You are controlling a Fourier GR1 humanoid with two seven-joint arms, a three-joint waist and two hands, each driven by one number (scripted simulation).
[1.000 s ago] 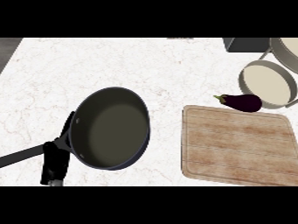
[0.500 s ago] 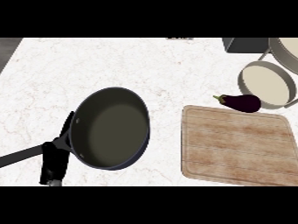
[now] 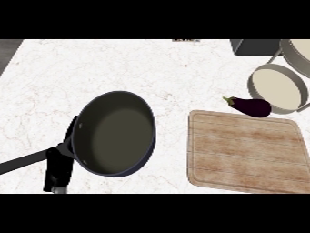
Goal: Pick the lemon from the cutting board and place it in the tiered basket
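No lemon shows anywhere in the head view. The wooden cutting board [image 3: 251, 152] lies at the right of the counter with nothing on its surface. The tiered basket [image 3: 276, 87] stands at the far right, its lower cream tier just beyond the board and its upper tier [image 3: 309, 58] cut off by the view's edge. Both tiers look bare where they show. A black hand appears at the lower left, gripping the pan's handle.
A dark purple eggplant [image 3: 252, 107] lies at the board's far edge, beside the basket's lower tier. A large dark frying pan [image 3: 113, 133] is held up left of the board, its black handle [image 3: 57, 170] pointing toward the near edge. A dark grey box [image 3: 254, 46] stands at the back right.
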